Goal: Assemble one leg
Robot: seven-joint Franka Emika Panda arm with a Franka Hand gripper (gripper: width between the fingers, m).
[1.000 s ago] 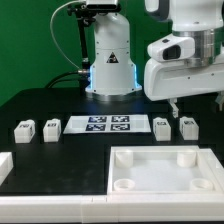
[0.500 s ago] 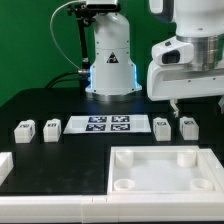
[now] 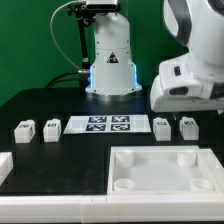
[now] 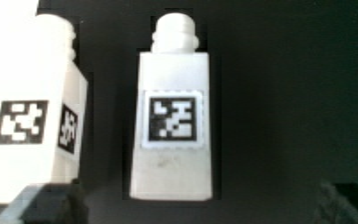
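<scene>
**Arm pose.** The arm (image 3: 190, 40) comes down from the top of the exterior view. Its white wrist housing (image 3: 188, 88) hangs over the table (image 3: 40, 105), just past the end of the marker board (image 3: 110, 125) on the exterior view's right.

**Claw.** In the wrist view the gripper (image 4: 194, 200) is spread. Its dark fingertips (image 4: 30, 205) sit at two corners of the picture, well apart and clamped on nothing. The leg (image 4: 176, 115) lies on the table between them, tag face up. A second leg (image 4: 25, 110) lies parallel, just beside it.

**Hidden or unclear.**
- The housing hides the fingers in the exterior view.
- The fingertips are blurred.
- The second leg is cut off by the picture's edge.
- An inner leg (image 3: 162, 127) and an outer leg (image 3: 188, 126) stand off that end of the marker board. Which one the wrist camera centres on cannot be told.

**Container.** The panel (image 3: 160, 172), with round sockets (image 3: 122, 157) at its corners, lies in front of the marker board. Every leg lies outside it. The third leg (image 3: 51, 128) and fourth leg (image 3: 24, 130) stand off the board's other end.
</scene>
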